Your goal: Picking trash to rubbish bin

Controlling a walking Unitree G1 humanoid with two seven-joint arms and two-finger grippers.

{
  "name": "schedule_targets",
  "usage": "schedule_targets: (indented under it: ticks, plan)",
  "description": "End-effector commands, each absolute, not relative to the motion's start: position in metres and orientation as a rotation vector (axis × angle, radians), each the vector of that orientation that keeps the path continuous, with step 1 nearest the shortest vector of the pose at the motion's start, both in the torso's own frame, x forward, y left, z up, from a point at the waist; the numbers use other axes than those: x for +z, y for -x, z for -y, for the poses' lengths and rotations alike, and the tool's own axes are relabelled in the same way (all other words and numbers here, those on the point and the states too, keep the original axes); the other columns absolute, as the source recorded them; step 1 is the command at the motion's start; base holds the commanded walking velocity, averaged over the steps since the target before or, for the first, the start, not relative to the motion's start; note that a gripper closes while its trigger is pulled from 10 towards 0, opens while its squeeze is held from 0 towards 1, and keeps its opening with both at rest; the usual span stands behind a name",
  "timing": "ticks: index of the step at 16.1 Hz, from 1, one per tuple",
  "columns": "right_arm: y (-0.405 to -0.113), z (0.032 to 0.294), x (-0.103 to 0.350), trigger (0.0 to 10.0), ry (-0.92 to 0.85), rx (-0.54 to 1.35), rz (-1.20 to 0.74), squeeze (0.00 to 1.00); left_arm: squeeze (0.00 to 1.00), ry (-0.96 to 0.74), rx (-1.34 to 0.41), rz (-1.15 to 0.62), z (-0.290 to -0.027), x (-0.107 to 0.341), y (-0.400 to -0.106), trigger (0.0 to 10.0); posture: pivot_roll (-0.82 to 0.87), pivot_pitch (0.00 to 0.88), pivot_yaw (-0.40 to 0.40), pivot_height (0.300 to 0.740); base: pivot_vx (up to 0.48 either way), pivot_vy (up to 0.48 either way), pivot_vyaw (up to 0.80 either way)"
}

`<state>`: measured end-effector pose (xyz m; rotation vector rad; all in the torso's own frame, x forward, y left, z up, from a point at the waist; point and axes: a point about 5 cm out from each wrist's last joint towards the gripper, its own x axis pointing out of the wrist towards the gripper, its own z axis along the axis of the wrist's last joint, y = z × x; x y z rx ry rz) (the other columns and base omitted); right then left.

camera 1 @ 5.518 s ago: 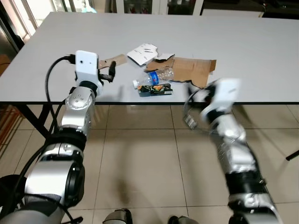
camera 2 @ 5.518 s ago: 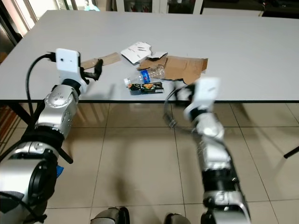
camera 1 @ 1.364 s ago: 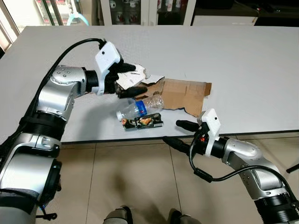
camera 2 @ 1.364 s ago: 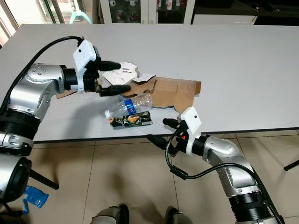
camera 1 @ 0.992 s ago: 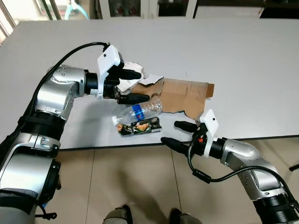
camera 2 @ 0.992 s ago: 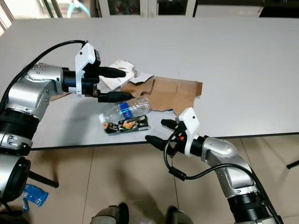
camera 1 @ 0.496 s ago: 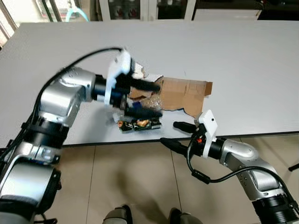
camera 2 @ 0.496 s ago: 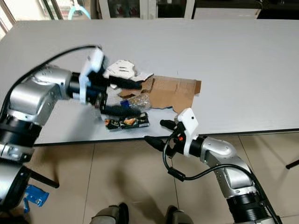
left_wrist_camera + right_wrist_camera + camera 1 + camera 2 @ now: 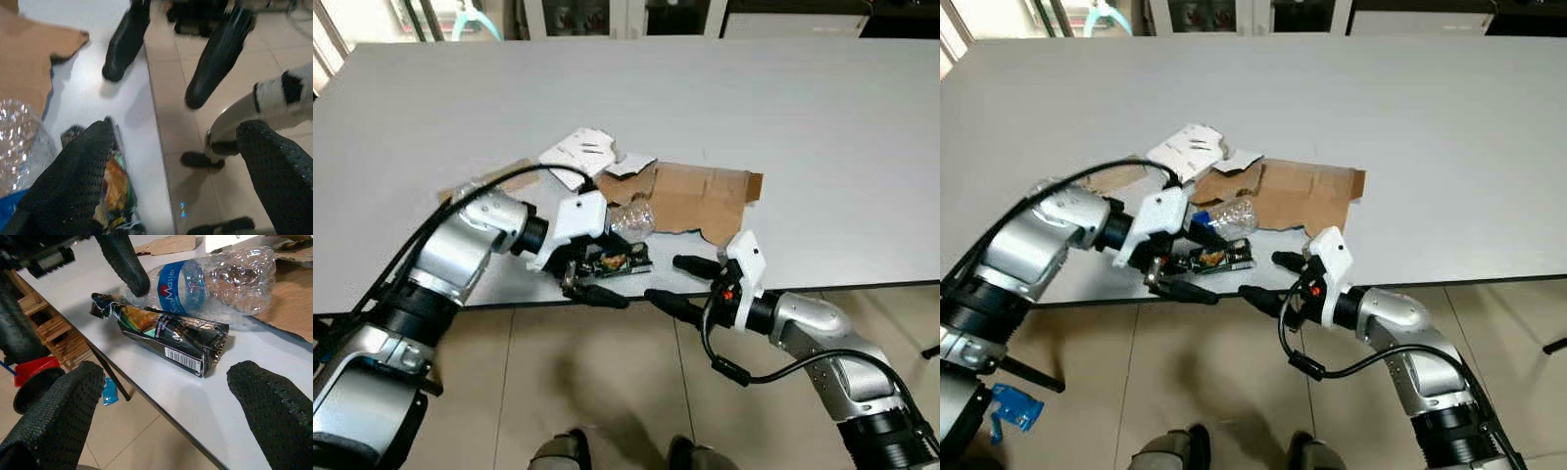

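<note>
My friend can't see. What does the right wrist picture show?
A black snack wrapper lies near the white table's edge, against a crushed plastic bottle, framed by the open right gripper. Brown cardboard lies behind the bottle.

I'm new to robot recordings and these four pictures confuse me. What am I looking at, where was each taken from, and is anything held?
This is a humanoid robot with two silver arms, each ending in two black fingers. The two wide pictures come from cameras in its head, looking down at a grey table. The two close-ups come from cameras on its wrists.

On the table lie trash: a clear bottle, a dark wrapper, brown cardboard and white paper.

The left gripper is open at the table's edge, one finger over the wrapper and one off the edge. The right gripper is open across the edge. Nothing is held yet.
</note>
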<state>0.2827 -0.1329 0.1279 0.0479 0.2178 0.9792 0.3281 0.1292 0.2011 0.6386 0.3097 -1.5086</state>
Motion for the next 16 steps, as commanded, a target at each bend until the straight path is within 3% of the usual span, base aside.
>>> schedule_targets:
  ticks: [1,8,16]
  plan:
    - [-0.281,0.132,0.129,10.0,-0.042,0.982,-0.215,0.00,0.00,-0.679,-1.496,-0.322,-0.129,0.194,-0.328,10.0,-0.02,0.154,0.019,0.740,0.000,0.000,0.00]
    - [-0.280,0.130,0.130,10.0,-0.043,0.985,-0.210,0.00,0.00,-0.767,-1.436,-0.340,-0.135,0.180,-0.336,10.0,-0.02,0.147,0.023,0.740,0.000,0.000,0.00]
    - [-0.280,0.131,0.130,10.0,-0.042,0.984,-0.210,0.00,0.00,-0.774,-1.307,-0.195,-0.124,0.189,-0.352,10.0,-0.03,0.153,0.022,0.740,0.000,0.000,0.00]
